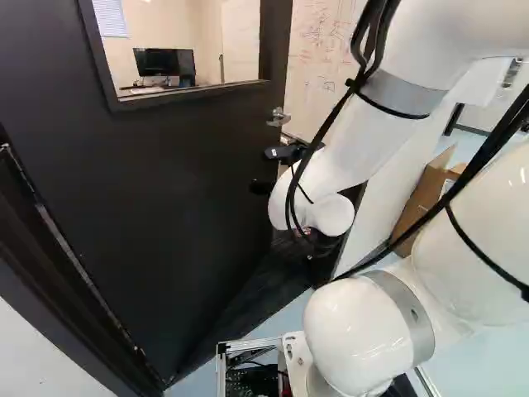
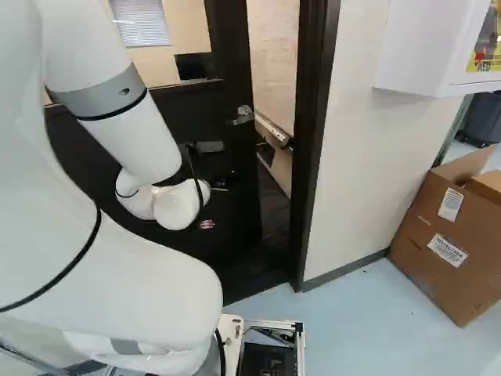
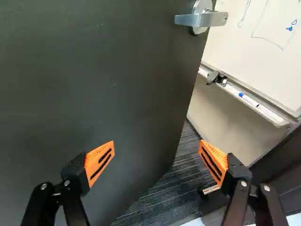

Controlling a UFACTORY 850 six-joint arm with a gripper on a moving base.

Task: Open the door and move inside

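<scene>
My gripper [image 1: 263, 187] is in front of the black door [image 1: 157, 190], below its lever handle [image 1: 278, 117]. In the wrist view the gripper [image 3: 156, 151] stands open, its orange-padded fingers wide apart with nothing held. One finger is over the face of the door [image 3: 94, 84], the other over the gap beyond its free edge. The silver handle [image 3: 201, 19] lies ahead of the fingers, off to the side. The door stands partly open, and through the gap a whiteboard and dark carpet show. Whether the gripper touches the door, I cannot tell.
The dark door frame [image 2: 311, 149] and a pale wall [image 2: 360, 157] stand right of the opening. A cardboard box [image 2: 442, 235] leans farther right, below a white wall cabinet [image 2: 427, 55]. Inside the room, a marker tray [image 3: 249, 99] runs along the whiteboard [image 3: 263, 37].
</scene>
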